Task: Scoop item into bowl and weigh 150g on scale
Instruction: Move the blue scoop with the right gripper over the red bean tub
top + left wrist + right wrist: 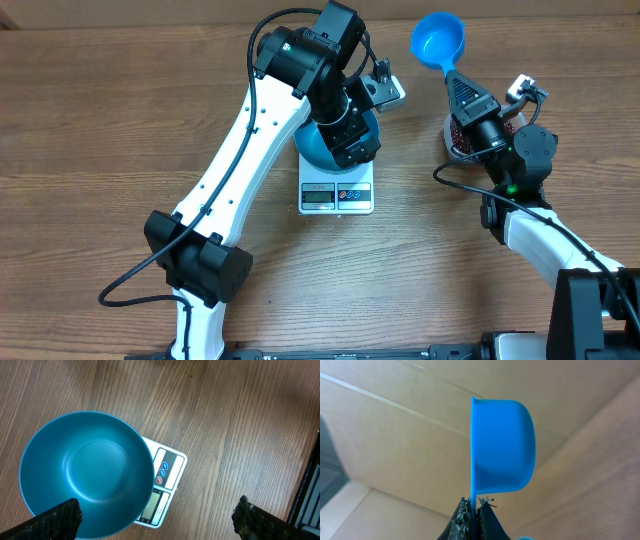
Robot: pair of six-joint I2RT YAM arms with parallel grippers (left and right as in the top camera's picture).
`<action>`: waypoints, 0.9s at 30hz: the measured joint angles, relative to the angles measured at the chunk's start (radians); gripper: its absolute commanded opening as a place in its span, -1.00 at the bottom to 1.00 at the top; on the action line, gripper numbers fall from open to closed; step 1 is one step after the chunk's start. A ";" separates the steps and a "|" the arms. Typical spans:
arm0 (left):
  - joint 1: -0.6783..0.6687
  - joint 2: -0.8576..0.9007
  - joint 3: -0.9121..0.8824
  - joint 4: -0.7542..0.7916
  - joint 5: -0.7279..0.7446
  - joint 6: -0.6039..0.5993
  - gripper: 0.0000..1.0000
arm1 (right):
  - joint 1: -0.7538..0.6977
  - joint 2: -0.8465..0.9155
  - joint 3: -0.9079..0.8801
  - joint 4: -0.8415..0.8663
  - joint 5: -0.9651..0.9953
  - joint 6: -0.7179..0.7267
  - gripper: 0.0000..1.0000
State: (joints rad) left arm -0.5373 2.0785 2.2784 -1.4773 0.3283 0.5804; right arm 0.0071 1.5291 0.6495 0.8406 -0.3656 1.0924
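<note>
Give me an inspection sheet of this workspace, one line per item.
Surface: wooden table, plain wood grain.
Job's things: empty blue bowl on white scale; beans in clear tub.
Clutter: nothing seen.
Grippers: left pincer open, above bowl and scale; right pincer shut on empty blue scoop.
Cables: left arm cable black, looped; right arm cable black.
Surroundings: pale panels, blurred.

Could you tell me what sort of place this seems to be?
Likely a robotics lab bench: two robot arms at a wood-grain table, with a kitchen scale and blue bowl set up.
</note>
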 measured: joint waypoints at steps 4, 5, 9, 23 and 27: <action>0.000 0.000 0.000 0.000 0.000 0.000 0.99 | -0.002 0.000 0.000 -0.079 -0.022 -0.035 -0.93; 0.000 0.000 0.000 0.000 0.000 0.000 0.99 | -0.005 0.000 0.000 -0.087 -0.028 -0.041 -0.93; 0.000 0.000 0.000 0.000 0.000 0.000 0.99 | -0.060 -0.001 0.000 -0.106 -0.090 -0.069 -0.92; 0.000 0.000 0.000 0.000 0.000 0.000 1.00 | -0.307 -0.403 0.026 -0.886 -0.148 -0.280 -0.93; 0.000 0.000 0.000 0.000 0.000 0.000 0.99 | -0.307 -0.512 0.115 -1.181 -0.063 -0.377 -0.92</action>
State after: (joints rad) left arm -0.5373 2.0785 2.2784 -1.4773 0.3279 0.5804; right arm -0.3004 1.0168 0.7647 -0.3401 -0.4282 0.7155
